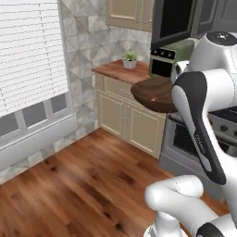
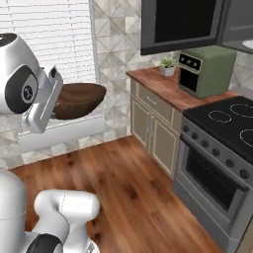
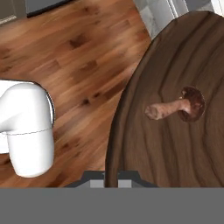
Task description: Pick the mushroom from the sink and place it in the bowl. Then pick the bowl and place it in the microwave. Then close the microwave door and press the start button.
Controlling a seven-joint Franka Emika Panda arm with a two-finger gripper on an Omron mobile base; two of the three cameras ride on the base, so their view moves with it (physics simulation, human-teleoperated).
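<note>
The bowl (image 1: 155, 94) hangs in the air beside the white arm (image 1: 201, 115), above the wood floor (image 1: 88, 185). Behind it, a small plant (image 1: 130, 59) stands on the counter (image 1: 122, 71).

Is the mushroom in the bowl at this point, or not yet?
In. The hand view shows the mushroom lying on its side inside the wooden bowl, which is carried above the floor.
</note>
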